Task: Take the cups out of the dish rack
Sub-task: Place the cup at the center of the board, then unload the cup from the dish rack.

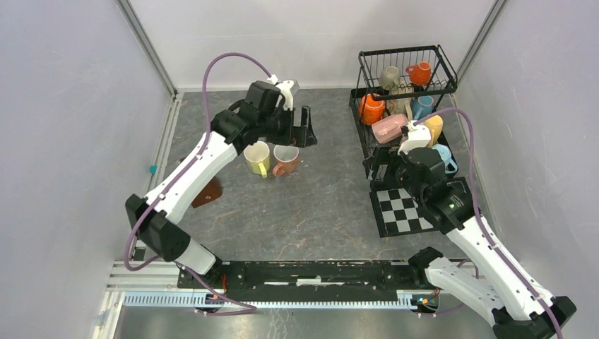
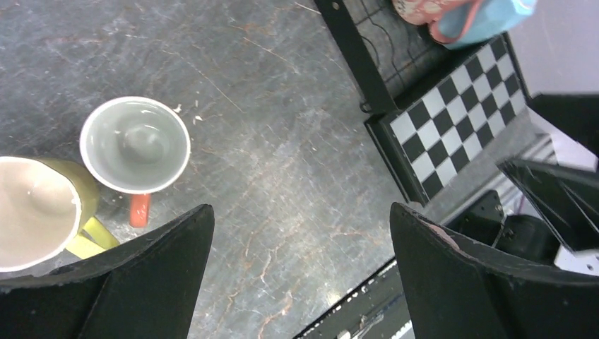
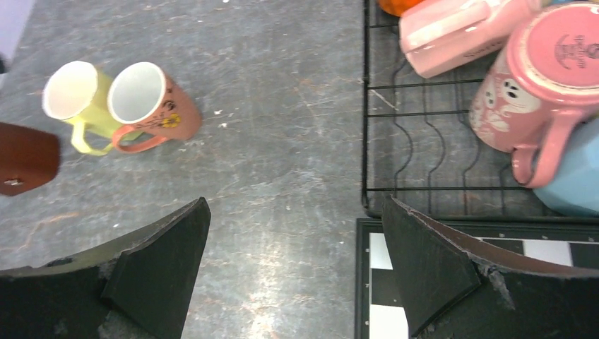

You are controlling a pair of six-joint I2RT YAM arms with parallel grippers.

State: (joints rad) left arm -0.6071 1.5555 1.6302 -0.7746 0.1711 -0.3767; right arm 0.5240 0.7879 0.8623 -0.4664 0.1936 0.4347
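Observation:
The black wire dish rack (image 1: 399, 51) stands at the far right. It holds an orange cup (image 1: 421, 73) and a grey-olive cup (image 1: 389, 76) in the upper tier. Lower down are an orange (image 1: 371, 108), a pink (image 1: 390, 128), a yellow (image 1: 432, 127) and two light blue cups (image 1: 422, 106). A yellow cup (image 1: 258, 158) and a salmon-pink cup (image 1: 285, 159) stand upright on the table. My left gripper (image 1: 305, 127) is open and empty, just right of these two (image 2: 134, 145). My right gripper (image 1: 376, 169) is open and empty at the rack's near left corner (image 3: 365, 127).
A black-and-white checkered mat (image 1: 402, 210) lies in front of the rack. A flat brown wedge (image 1: 208, 192) lies left of the two table cups. A small teal object (image 1: 152, 169) sits by the left wall. A metal rail runs along the near edge.

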